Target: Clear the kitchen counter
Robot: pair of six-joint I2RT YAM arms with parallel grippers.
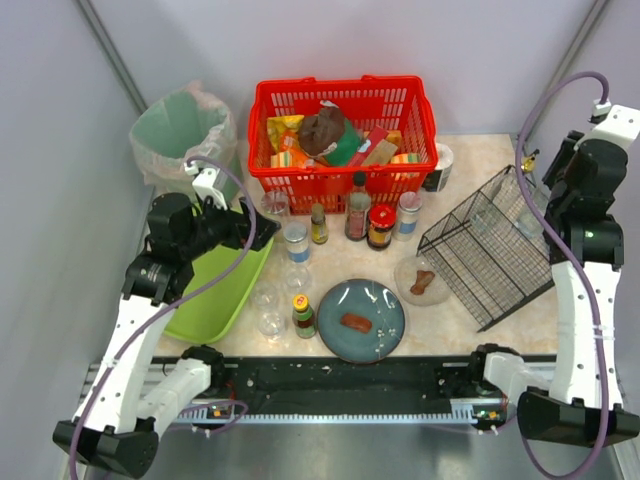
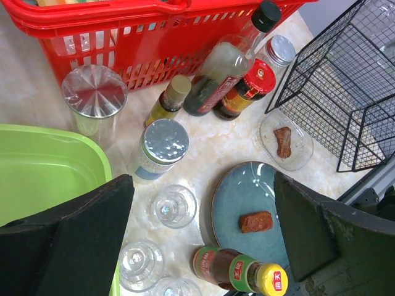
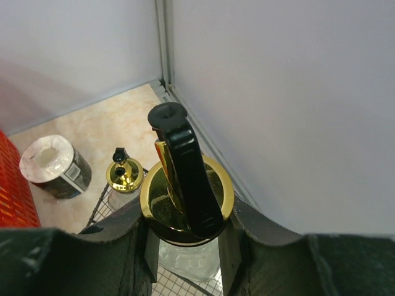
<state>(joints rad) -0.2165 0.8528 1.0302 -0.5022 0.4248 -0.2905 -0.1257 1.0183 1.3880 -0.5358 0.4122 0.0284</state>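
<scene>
The kitchen counter point(image 1: 455, 320) spans the cell. Grey walls point(image 1: 480, 50) shut it in at the back and sides, and a black rail point(image 1: 340, 378) runs along the front. A red basket point(image 1: 300, 185) crowds the back edge, a green tray point(image 1: 215, 300) lies along the left edge, and a tilted wire rack point(image 1: 490, 250) takes the right. Bare stone shows at the front between the blue plate point(image 1: 380, 320) and the rack, and in the back right corner.

The left gripper point(image 2: 203, 203) hovers spread wide and empty above the glasses beside the tray. The right gripper point(image 3: 185, 243) is clenched on a gold-capped glass dispenser point(image 3: 217, 185) near the corner wall.

A yellow-capped bottle point(image 2: 244, 271) and a red-lidded jar point(image 2: 256, 77) carry printed labels, the writing too small to read.
</scene>
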